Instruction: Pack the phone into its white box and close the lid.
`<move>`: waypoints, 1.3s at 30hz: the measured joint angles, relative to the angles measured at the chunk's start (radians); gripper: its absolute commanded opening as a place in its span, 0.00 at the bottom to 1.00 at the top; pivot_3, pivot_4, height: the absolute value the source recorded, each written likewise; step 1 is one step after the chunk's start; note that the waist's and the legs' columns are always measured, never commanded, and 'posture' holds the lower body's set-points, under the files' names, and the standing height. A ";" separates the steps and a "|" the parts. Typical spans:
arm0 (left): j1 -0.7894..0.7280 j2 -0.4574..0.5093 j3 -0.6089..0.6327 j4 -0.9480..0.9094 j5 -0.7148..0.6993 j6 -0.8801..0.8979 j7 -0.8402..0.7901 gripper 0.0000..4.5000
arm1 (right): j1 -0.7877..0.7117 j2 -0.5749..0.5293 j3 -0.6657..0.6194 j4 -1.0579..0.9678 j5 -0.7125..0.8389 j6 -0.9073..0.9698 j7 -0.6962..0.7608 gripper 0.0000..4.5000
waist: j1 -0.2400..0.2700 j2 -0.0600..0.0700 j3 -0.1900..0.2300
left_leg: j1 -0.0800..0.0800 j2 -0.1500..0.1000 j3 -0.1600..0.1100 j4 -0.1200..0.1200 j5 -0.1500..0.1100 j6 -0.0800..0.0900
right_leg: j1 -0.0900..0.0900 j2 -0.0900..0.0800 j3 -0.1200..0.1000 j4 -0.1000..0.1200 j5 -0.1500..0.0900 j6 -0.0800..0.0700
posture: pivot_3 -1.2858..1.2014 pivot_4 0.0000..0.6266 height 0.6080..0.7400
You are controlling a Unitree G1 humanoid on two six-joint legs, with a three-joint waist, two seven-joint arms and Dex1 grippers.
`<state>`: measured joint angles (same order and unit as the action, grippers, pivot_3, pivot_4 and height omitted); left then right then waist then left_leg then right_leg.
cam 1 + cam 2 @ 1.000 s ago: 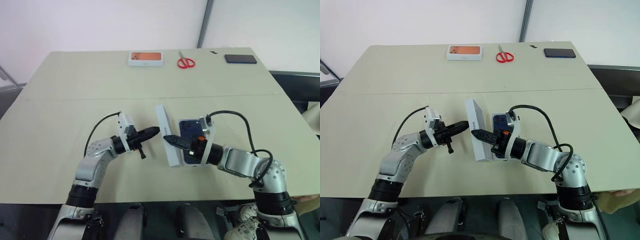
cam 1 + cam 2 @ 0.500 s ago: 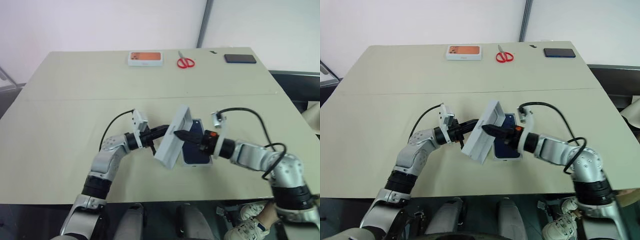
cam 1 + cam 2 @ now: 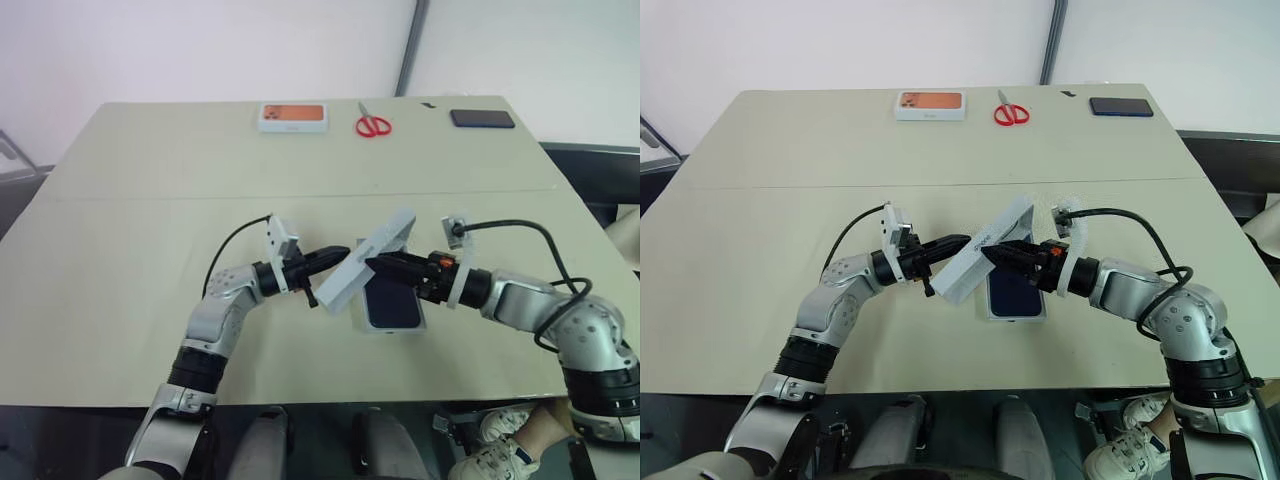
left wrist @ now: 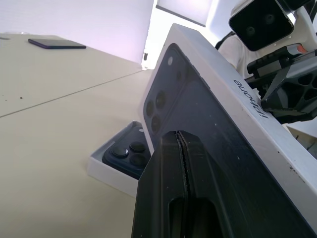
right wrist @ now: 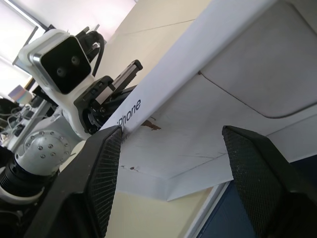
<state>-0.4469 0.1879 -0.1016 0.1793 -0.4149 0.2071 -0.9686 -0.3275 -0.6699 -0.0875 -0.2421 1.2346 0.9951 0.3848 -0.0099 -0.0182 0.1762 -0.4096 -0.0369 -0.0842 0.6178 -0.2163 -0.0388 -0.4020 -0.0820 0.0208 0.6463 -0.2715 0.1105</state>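
The left end effector point(image 3: 338, 257) has its two black fingers pressed together, their tips against the printed outer face of the lid point(image 3: 372, 265); it pushes on that face rather than pinching it. The right end effector point(image 3: 376, 264) stands with its fingers spread wide on the lid's hollow side, one finger point(image 5: 101, 171) by the long edge marked "iPhone" and the other well apart from it, gripping nothing that I can make out. Between the two, the lid hangs tilted above the counter point(image 3: 140, 200), open side turned toward the right arm, propped more than held.

Just below and beside it the white box point(image 3: 393, 322) lies flat with the phone point(image 3: 392, 303) still seated inside, camera lenses up (the left wrist view shows them in the tray's corner).

So unpacking looks under way and the lid-removing step is in hand. The next move calls for moving the lid clear of the tray and setting it down beside it; a loose prop like this could let it slip.

Far off along the counter's back edge lie an orange-pictured white box point(image 3: 292, 116), red scissors point(image 3: 372, 124) and a flat black slab point(image 3: 482, 118).
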 measured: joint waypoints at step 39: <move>-0.122 0.108 0.063 0.193 0.079 0.046 0.116 0.00 | -0.039 -0.026 0.121 0.129 -0.719 -0.348 0.340 0.63 | -0.002 0.000 0.001 | 0.001 -0.002 0.000 0.000 0.000 0.000 | 0.001 0.000 -0.001 0.000 0.000 0.001 | 0.52 0.24 1.00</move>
<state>-0.5690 0.2956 -0.0384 0.3723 -0.3360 0.2535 -0.8526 -0.3668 -0.6956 0.0336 -0.1128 0.5160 0.6473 0.7248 -0.0115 -0.0182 0.1774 -0.4088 -0.0385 -0.0842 0.6178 -0.2163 -0.0390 -0.4013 -0.0819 0.0199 0.6460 -0.2716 0.1111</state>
